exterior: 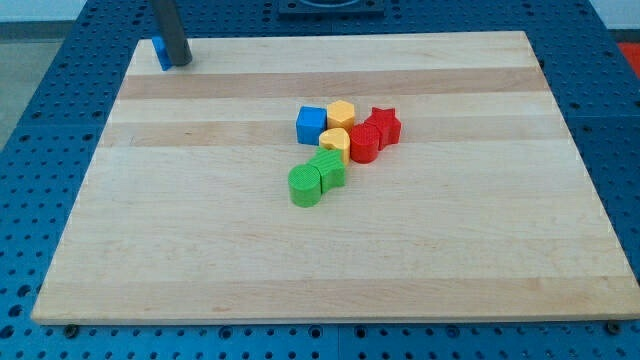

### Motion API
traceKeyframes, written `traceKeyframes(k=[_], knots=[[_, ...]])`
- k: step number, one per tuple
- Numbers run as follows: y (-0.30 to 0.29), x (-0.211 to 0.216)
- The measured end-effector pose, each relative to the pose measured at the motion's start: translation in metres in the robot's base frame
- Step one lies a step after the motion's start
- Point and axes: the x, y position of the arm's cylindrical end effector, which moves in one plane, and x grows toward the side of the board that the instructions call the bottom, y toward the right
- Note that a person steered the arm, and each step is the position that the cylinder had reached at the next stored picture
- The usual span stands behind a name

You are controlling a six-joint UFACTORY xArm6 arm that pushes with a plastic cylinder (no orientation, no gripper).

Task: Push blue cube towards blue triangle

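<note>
The blue cube [311, 125] sits near the board's middle, at the left of a cluster of blocks. The blue triangle [159, 52] lies at the view's top left corner of the board, partly hidden behind my rod. My tip [178, 62] rests at that corner, touching or right next to the blue triangle's right side, far up and left of the blue cube.
Next to the blue cube are a yellow hexagon [341, 113], a yellow block [335, 141], a red star [384, 125], a red cylinder [364, 146], a green block [329, 168] and a green cylinder [304, 186]. The wooden board [200, 240] lies on a blue perforated table.
</note>
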Motion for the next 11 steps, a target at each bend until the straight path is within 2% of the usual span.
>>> traceKeyframes(k=[1,2,5,7,9,11], knots=[[0.006,0.001],[0.044,0.024],[0.085,0.128],[0.146,0.189],[0.211,0.182],[0.211,0.171]])
